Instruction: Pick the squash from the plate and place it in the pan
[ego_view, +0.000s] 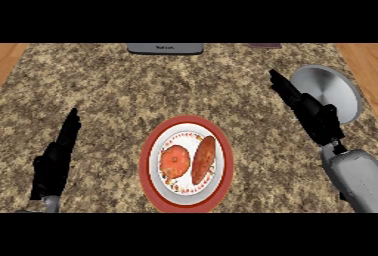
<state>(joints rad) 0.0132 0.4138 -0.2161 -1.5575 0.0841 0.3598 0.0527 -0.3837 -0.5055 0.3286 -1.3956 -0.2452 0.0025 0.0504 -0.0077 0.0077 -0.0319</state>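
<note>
Lighting even and moderately bright, no single source evident. Speckled counter (148, 90) uniformly lit, with no distinct cast shadows beneath the plate (151, 175). Mild sheen on the pan (332, 90). Black hands read as near silhouettes, detail lost.

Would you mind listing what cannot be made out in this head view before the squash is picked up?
- Pan: the right robot hand crosses its left side, hiding any handle there.
- Grey object at the counter's far edge: cut off by the top edge; its label is too small to read.
- Two orange items on the plate: round one, long one; which is the squash is unclear.
</note>
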